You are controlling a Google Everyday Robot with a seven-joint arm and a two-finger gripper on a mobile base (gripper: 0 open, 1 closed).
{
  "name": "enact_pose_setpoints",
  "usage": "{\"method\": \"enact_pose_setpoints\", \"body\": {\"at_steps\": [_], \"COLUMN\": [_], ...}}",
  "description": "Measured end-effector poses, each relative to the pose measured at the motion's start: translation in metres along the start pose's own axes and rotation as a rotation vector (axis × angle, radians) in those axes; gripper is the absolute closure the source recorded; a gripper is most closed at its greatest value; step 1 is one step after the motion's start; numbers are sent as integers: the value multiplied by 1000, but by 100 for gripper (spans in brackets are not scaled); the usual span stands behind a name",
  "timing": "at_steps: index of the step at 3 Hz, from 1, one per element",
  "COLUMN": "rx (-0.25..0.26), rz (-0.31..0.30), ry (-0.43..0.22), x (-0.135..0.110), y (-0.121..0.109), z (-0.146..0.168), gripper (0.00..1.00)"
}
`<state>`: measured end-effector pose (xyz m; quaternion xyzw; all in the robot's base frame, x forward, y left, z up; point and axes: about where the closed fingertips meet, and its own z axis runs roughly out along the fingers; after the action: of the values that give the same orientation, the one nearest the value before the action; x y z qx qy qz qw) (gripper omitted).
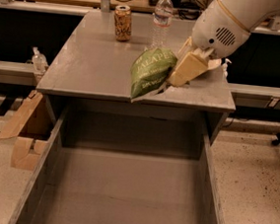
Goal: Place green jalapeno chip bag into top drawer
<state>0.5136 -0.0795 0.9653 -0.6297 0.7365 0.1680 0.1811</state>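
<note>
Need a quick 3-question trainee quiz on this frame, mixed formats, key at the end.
1. True or false: the bag already lies in the drawer.
2. What stands at the back of the table with the can? A) bottle B) mug C) kettle
3. Fill in: the pincer, above the table's front-right part, is shut on the ____.

Key: 1 false, the bag is held above the table's front edge; 2 A; 3 bag.

The white arm (238,19) stretched in from upper right, wrist tilted down-left; the tan gripper (172,80) hung near the front of the surface (95,65), jaws pinching the green jalapeno chip bag (151,71).
</note>
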Motion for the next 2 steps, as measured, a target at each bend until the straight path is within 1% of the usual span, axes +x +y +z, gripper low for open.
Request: {"method": "enact_pose_setpoints", "body": {"at_steps": [1,2], "rx": [-21,-96], "rz": [-23,-149], "ry": [-6,49], "x": [-3,-3], "y": [0,30], "z": [18,41], "gripper": [100,100]}}
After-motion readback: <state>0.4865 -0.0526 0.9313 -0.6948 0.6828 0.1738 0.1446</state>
